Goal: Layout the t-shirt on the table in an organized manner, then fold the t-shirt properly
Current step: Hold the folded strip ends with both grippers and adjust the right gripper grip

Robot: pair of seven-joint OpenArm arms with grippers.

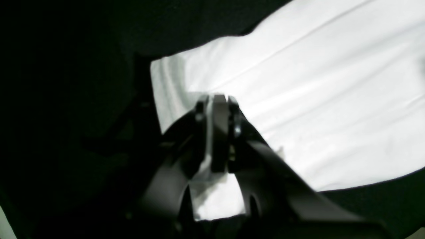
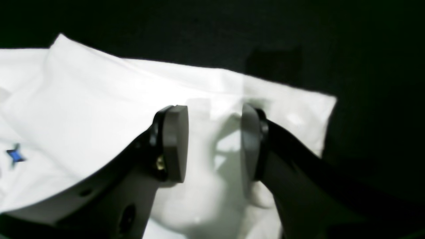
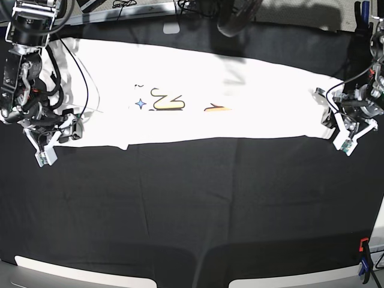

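Observation:
The white t-shirt (image 3: 240,102) lies stretched in a long band across the far half of the black table (image 3: 192,204), with part of its print showing near the middle. My left gripper (image 3: 340,129) is at the shirt's right end. In the left wrist view the left gripper (image 1: 219,99) is shut, with white t-shirt (image 1: 298,99) cloth pinched between its fingers. My right gripper (image 3: 57,135) is at the shirt's left end. In the right wrist view the right gripper (image 2: 214,139) is open, its pads apart over a corner of the t-shirt (image 2: 99,109).
A blue and orange clamp (image 3: 363,264) grips the table's front right edge. Cables and a dark round object (image 3: 237,18) sit along the far edge. The black cloth (image 3: 192,240) stretches from the shirt toward the front edge.

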